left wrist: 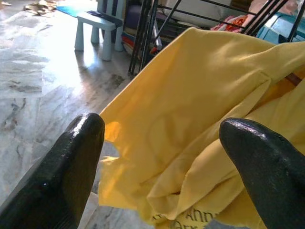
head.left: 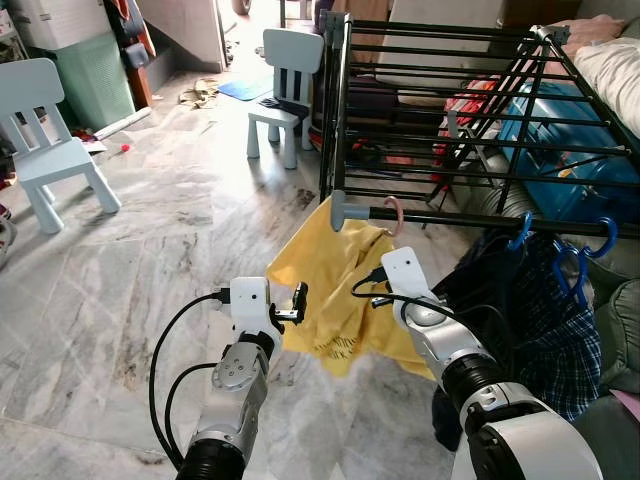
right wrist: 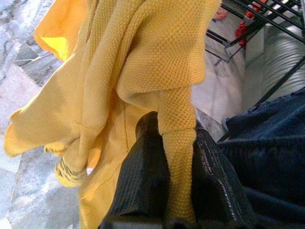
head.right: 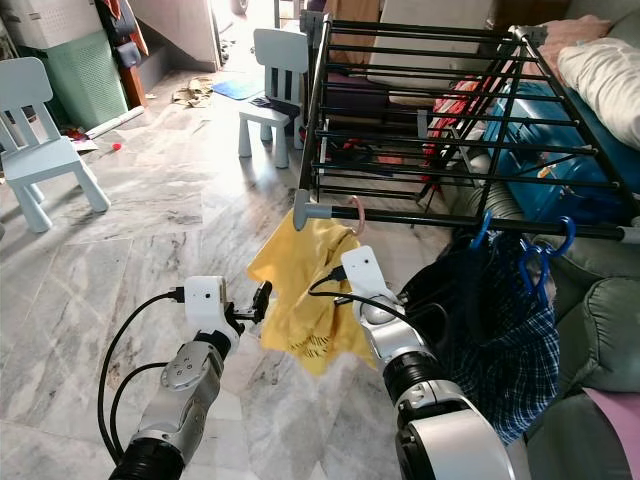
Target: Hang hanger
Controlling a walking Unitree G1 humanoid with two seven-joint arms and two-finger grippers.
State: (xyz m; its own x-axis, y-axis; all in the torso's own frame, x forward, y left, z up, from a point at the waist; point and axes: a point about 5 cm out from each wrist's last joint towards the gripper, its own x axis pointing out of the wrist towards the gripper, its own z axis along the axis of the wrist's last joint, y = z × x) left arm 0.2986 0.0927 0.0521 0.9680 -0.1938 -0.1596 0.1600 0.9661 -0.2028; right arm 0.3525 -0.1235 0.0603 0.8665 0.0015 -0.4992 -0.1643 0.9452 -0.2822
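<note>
Both silver arms reach forward at the bottom of the head views. Left gripper [head.left: 290, 315] sits just beside the lower left edge of the yellow shirt [head.left: 335, 290]; its wrist view shows the two black fingers [left wrist: 71, 167] spread wide with cloth between them, not clearly touching. Right gripper [right wrist: 174, 176] has fingers pressed together on a fold of the same yellow shirt, pinching the knit fabric.

Progress: judging from how things lie, mostly done. Pink hanger hook [head.left: 393, 212] already sits over the front rail of the black drying rack [head.left: 440, 120], right at the front left corner by the grey end cap. Shirt hangs down from it, clear of the marble floor [head.left: 150, 270]. What's left, by my guess: right gripper lets go of the fabric, both arms back off, maybe a straighten. Can't tell if the hook is fully seated; small and partly hidden.

Look of the thing: only the hook of the hanger is visible, pale pink, thin, curved; the rest is inside the shirt. Shirt is bright yellow, bunched and pulled toward the right gripper, dark print near the bottom hem.

Further along the same rail toward the right corner, dark clothes [head.left: 520, 310] hang on blue hangers [head.left: 575, 255]. Small pale blue chairs [head.left: 285, 90] stand on the floor beyond.
</note>
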